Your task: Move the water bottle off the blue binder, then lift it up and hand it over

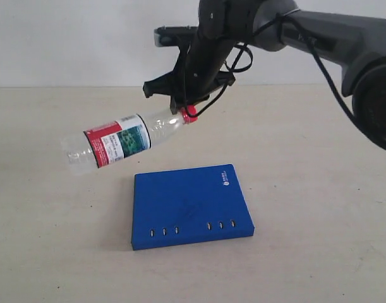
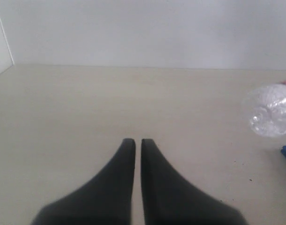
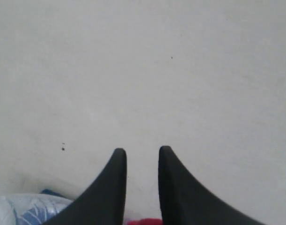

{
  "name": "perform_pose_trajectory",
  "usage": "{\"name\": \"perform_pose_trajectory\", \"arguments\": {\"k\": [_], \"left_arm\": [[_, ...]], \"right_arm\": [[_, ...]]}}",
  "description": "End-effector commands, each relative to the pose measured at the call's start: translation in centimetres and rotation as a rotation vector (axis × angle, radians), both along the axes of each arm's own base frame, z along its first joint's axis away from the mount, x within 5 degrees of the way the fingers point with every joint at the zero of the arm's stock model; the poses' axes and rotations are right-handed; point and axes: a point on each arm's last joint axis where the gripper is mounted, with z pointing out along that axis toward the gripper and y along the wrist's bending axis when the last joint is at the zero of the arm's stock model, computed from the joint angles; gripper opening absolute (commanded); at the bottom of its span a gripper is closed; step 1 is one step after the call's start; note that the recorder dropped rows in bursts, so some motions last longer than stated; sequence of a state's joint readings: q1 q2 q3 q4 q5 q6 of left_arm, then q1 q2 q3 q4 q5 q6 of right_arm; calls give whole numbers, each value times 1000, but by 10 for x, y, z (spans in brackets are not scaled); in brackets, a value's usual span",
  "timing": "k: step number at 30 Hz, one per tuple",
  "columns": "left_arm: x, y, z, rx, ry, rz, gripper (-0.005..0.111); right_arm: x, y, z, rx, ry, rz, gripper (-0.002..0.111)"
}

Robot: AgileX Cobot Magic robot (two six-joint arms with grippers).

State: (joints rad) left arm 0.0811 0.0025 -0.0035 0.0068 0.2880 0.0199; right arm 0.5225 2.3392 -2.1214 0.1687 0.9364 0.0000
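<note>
The counter carries the blue binder, which lies flat below the right jaws with its slotted spine edge turned toward the exterior camera. The water bottle is off the binder and held in the air. It is taken at the neck, just under the red cap, where the right jaws are clamped.

Its long axis runs from the cap at those jaws out toward the left arm's side, nearer level than upright. The base is the far, slightly lower end.

The bottle looks clear and empty, so it is judged light, thin-walled and easily dented if squeezed on the body. The smooth plastic is likely to be slippery. The neck and cap are judged the stiffest part, so the hold there seems sound, though a body hanging sideways from so small a grip may pivot.

The left jaws are pressed together on nothing, and the bottle's base is seen well apart from them.
</note>
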Motion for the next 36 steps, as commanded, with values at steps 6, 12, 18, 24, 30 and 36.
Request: {"name": "perform_pose_trajectory", "arguments": {"k": [6, 12, 18, 24, 30, 36], "left_arm": [[0, 0, -1, -2, -2, -5, 4], [0, 0, -1, -2, -2, -5, 4], [0, 0, -1, -2, -2, -5, 4], [0, 0, -1, -2, -2, -5, 4], [0, 0, -1, -2, -2, -5, 4], [0, 0, -1, -2, -2, -5, 4]], "right_arm": [[2, -40, 39, -296, -119, -123, 0], [-5, -75, 78, -577, -222, -223, 0], [-14, -87, 114, -649, -321, -178, 0], [-25, -62, 79, -558, -153, 335, 6], [-1, -66, 18, -764, -211, 478, 69], [22, -74, -45, -1090, -206, 683, 101]]}}
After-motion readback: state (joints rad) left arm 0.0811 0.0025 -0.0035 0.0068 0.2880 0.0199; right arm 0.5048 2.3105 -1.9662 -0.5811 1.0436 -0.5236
